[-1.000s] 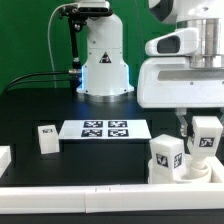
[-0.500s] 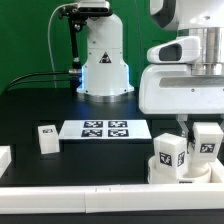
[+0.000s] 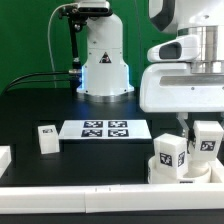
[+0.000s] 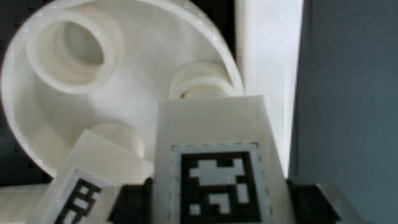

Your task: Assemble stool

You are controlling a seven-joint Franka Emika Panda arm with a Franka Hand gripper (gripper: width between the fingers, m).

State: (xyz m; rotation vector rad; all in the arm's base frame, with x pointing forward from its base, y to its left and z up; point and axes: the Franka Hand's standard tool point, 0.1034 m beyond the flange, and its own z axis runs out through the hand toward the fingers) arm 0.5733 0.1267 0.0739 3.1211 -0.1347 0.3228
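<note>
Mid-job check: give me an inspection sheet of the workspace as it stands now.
Surface: black table, with the marker board lying flat mid-table.
Job's things: seat disc at the exterior view's right, standing leg on it; held leg beside that one; spare leg on its side at the exterior view's left.
Clutter: white border rail along the near edge.
Grippers: gripper shut on held leg.
Cables: black cables run behind to the arm base.
Surroundings: green backdrop.

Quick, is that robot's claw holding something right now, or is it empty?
The gripper is closed on a white stool leg, holding it over the seat disc.
</note>
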